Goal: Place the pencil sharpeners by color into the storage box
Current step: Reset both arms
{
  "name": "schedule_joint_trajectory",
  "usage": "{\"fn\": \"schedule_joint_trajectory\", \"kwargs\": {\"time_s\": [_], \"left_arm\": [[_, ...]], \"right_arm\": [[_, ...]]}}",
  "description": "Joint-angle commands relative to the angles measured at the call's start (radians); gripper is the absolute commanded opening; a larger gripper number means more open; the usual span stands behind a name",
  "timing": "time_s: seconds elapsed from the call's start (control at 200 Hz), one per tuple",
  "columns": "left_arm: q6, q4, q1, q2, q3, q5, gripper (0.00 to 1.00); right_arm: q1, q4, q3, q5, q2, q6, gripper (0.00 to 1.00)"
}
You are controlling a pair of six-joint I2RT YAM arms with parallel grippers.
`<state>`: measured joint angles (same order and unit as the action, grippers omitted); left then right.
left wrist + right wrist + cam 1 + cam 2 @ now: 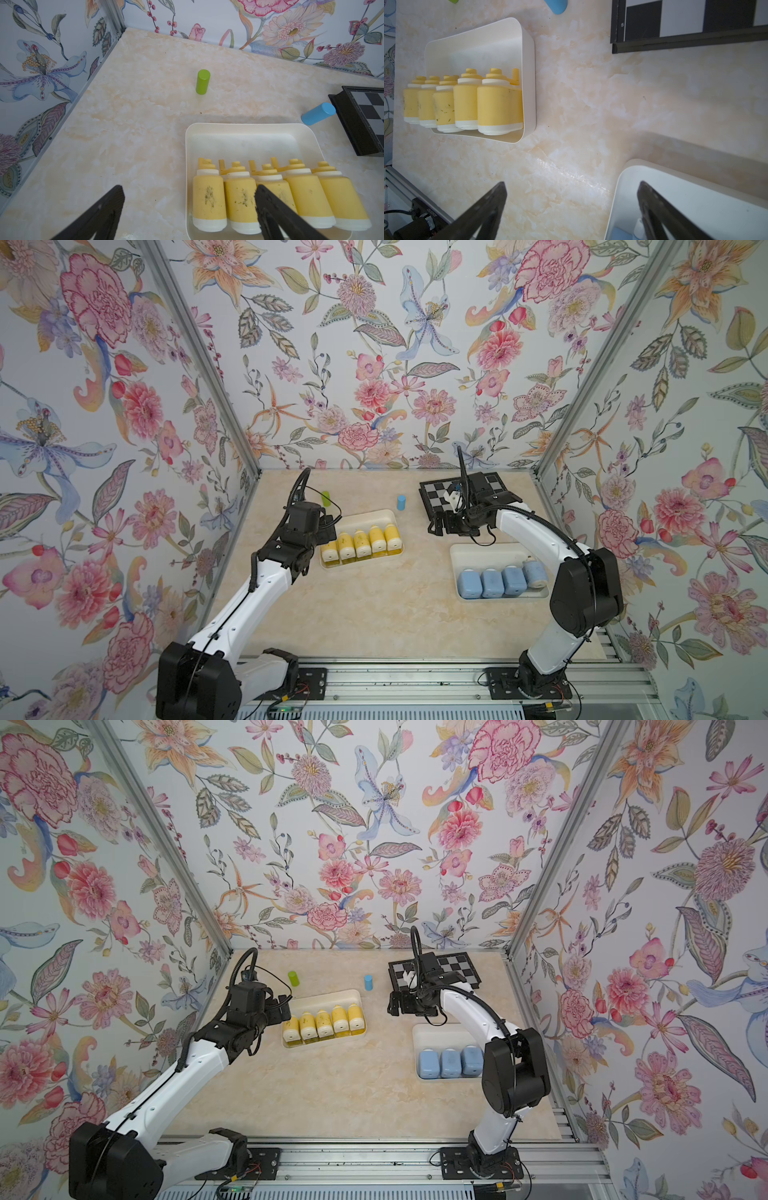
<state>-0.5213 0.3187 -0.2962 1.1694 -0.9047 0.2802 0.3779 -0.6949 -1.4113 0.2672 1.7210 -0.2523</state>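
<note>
My left hand (189,188) and right hand (571,184) are spread wide and empty, five yellow sharpeners (360,545) sit in one box (365,517), four blue sharpeners (492,583) in the other box (482,556), so I think I'm done.

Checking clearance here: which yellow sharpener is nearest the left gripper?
The yellow sharpener at the row's end toward the left arm, partly hidden by the left gripper from above; the others lie farther along.

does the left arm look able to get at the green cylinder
Probably yes: the green cylinder stands upright on bare table ahead of the open left pincer, with nothing between them.
</note>
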Motion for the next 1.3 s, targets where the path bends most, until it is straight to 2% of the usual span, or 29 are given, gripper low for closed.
{"fn": "schedule_joint_trajectory", "kwargs": {"time_s": [0.0, 0.225, 0.495, 0.661, 0.896, 1.061, 1.296], "left_arm": [[0.098, -0.097, 0.006, -0.064, 0.042, 0.128, 0.99], [0.231, -0.295, 0.006, -0.143, 0.149, 0.281, 0.99], [0.390, -0.546, 0.026, -0.176, 0.276, 0.437, 0.99], [0.445, -0.712, 0.101, -0.166, 0.359, 0.373, 0.99], [0.452, -0.933, 0.196, -0.104, 0.477, 0.234, 0.99], [0.467, -1.057, 0.206, 0.001, 0.512, 0.208, 0.99], [0.485, -1.284, 0.213, 0.157, 0.572, 0.185, 1.00]], "right_arm": [[-0.014, -0.014, 0.012, -0.041, -0.039, 0.021, 1.00], [-0.036, -0.003, 0.014, -0.159, -0.060, 0.024, 1.00], [-0.106, 0.121, 0.096, -0.176, -0.152, 0.016, 1.00], [-0.180, 0.170, 0.144, -0.195, -0.182, 0.004, 1.00], [-0.212, 0.402, 0.280, -0.271, -0.281, 0.017, 1.00], [-0.212, 0.626, 0.390, -0.286, -0.347, 0.074, 1.00], [-0.205, 0.913, 0.583, -0.384, -0.442, 0.208, 1.00]]}}
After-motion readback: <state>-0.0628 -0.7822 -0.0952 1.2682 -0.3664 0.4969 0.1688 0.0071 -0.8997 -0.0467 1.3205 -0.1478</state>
